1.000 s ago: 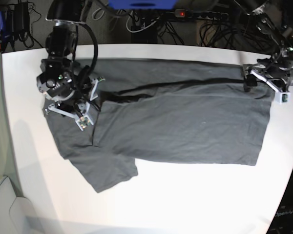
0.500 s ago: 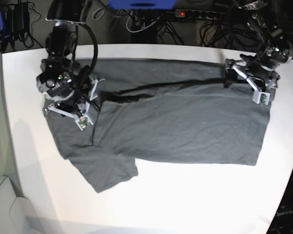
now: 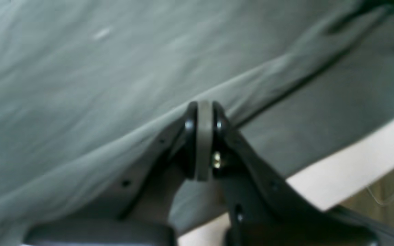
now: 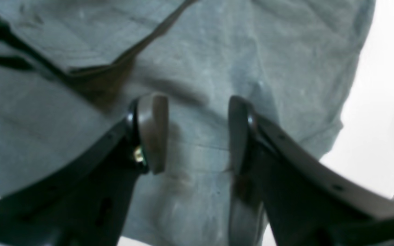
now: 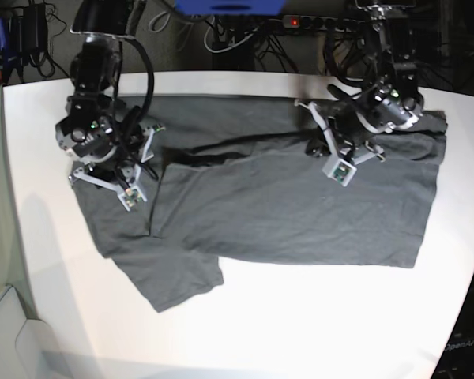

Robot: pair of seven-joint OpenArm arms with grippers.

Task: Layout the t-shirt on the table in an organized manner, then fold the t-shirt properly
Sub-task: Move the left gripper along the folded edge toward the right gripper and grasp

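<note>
Since a second ago the left gripper has travelled from the t-shirt's far right edge inward along the fold line toward the shirt's middle, and its jaws have gone from wide apart to pressed together. The t-shirt, dark charcoal grey, lies spread across the white tabletop, its upper portion folded down so a dark crease runs lengthwise, with one sleeve jutting toward the near edge at lower left. In the left wrist view the left gripper's pads meet flat against each other right at a raised ridge of fabric; whether any cloth is pinched between them cannot be told. The right gripper hangs over the shirt near its left end, jaws moderately apart with bare cloth showing between the fingers, gripping nothing. Beyond the tabletop's far edge lie dark cables.
</note>
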